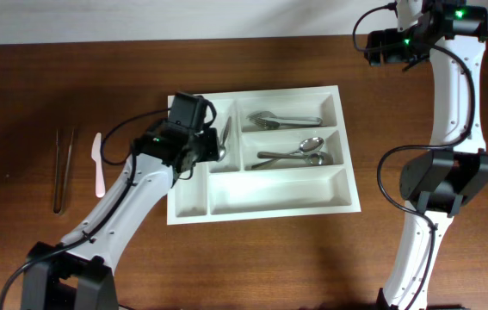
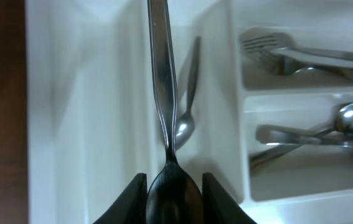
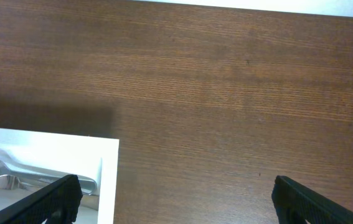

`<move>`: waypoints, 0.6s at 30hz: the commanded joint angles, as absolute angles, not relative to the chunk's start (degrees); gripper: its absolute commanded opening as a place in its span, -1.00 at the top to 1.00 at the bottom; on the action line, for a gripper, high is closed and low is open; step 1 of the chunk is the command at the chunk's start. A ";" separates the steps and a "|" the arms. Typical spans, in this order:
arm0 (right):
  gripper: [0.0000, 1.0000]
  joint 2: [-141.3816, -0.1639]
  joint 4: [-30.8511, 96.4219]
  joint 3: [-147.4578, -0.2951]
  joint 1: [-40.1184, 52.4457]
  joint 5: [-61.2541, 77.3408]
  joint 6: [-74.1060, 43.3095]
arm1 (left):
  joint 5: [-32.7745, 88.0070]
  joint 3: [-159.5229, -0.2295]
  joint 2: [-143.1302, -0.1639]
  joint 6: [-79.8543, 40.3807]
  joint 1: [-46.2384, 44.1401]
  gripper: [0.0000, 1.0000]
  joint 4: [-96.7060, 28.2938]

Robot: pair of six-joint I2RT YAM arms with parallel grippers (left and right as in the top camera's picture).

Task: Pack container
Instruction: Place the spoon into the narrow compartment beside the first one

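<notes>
The white cutlery tray (image 1: 269, 202) lies mid-table, with forks (image 1: 282, 119) and spoons (image 1: 299, 153) in its wide compartments. It also shows in the left wrist view (image 2: 76, 124). My left gripper (image 1: 202, 145) hovers over the tray's two narrow left compartments, shut on the bowl of a metal spoon (image 2: 164, 93) whose handle points away from the camera. A second small spoon (image 2: 188, 106) lies in the narrow compartment beneath. My right gripper (image 3: 173, 202) is open and empty above bare table at the far right, past the tray's corner (image 3: 104, 180).
Metal tongs (image 1: 63, 168) and a white plastic knife (image 1: 98, 164) lie on the wooden table left of the tray. The right arm's base (image 1: 446, 181) stands right of the tray.
</notes>
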State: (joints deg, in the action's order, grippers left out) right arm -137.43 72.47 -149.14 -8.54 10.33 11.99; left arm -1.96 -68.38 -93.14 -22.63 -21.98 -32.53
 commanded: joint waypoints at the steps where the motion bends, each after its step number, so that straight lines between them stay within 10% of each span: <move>1: -0.97 -136.03 72.47 -150.17 -8.32 9.82 11.49 | -2.94 -69.43 -94.85 -21.39 -23.66 0.96 -30.94; 12: -0.97 -136.03 72.47 -150.17 -8.32 9.82 11.49 | -2.98 -69.43 -102.30 -22.46 -25.36 0.93 -24.91; 18: -0.97 -136.03 72.47 -150.17 -8.32 9.82 11.49 | -2.96 -69.43 -103.09 -22.41 -25.36 0.10 -23.35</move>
